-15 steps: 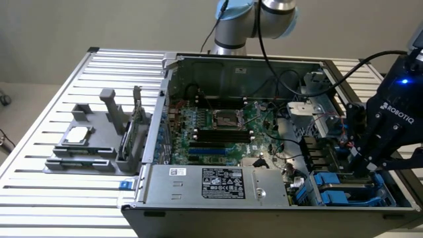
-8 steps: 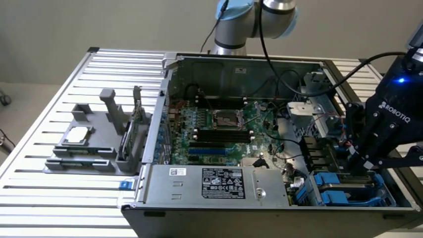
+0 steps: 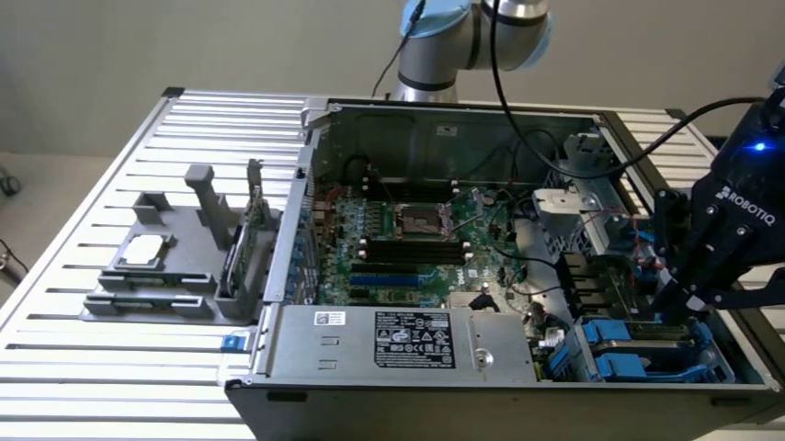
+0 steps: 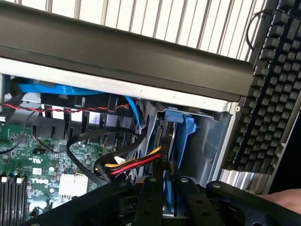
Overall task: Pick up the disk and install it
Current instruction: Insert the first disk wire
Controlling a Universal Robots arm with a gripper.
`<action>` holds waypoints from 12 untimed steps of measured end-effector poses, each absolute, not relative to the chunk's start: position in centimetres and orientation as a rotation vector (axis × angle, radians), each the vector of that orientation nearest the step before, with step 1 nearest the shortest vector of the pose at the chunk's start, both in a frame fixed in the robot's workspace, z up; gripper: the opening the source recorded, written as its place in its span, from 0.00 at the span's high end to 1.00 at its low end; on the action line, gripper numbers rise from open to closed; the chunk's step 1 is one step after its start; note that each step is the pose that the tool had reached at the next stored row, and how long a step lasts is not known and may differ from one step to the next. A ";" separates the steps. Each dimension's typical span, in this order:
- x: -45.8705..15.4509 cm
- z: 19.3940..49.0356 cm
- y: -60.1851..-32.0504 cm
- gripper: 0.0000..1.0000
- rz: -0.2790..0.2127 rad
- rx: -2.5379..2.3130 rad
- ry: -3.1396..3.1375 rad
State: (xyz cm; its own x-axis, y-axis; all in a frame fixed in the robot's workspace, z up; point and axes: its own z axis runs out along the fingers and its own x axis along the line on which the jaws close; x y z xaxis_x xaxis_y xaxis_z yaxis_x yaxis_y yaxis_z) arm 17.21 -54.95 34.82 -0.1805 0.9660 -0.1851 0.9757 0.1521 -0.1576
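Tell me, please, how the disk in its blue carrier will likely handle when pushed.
The disk looks a flat rigid slab, so probably stiff and heavy for its size. Its blue carrier looks plastic, likely flexing slightly. Held edge-on in the claw, it may tip.

Disk (image 4: 170,187) seen edge-on between the gripper (image 3: 678,310) fingers; label face turned out of sight, near end hidden behind them. Keyboard (image 4: 268,94) and arm (image 3: 479,37) cut by picture edges. Print on the power-supply box (image 3: 405,340) label at the case (image 3: 491,404) front edge too small to read
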 end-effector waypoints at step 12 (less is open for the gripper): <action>17.4 34.1 -54.8 0.84 -0.383 2.129 2.245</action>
